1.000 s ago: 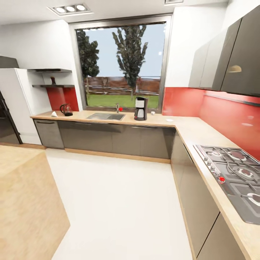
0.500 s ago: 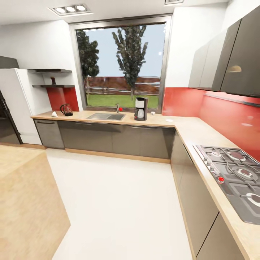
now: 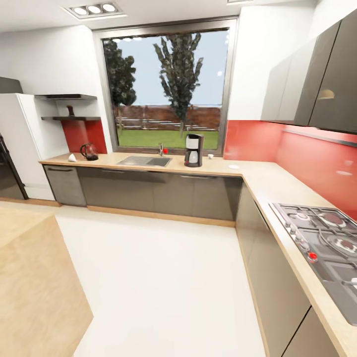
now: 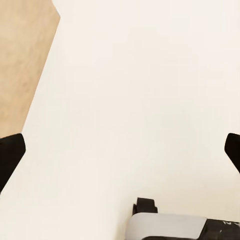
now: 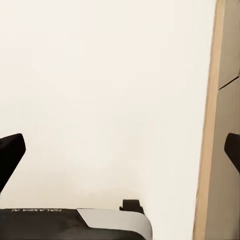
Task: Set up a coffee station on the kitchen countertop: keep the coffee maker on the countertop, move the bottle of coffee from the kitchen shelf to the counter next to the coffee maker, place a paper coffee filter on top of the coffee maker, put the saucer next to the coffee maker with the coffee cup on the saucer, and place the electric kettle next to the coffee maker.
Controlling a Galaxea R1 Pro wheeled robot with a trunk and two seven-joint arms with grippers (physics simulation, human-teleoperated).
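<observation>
Near at hand, the wrist views show the left gripper (image 4: 120, 150) and right gripper (image 5: 120, 150) with jaws spread wide, empty over pale floor — detail the head view lacks. Across the room on the countertop (image 3: 213, 168), the coffee maker (image 3: 193, 150) stands by the window; cup (image 3: 210, 155) and saucer (image 3: 233, 166) lie apart, kettle (image 3: 89, 151) and filter (image 3: 73, 157) far left. Farthest, the bottle (image 3: 70, 111) sits shelved — nearly everything remains, I judge.

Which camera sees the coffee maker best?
The head view: the coffee maker stands whole on the kitchen countertop under the window, though far off and small. The left wrist view looks down at pale floor beside the tan island, the right wrist view at floor beside a cabinet base.
</observation>
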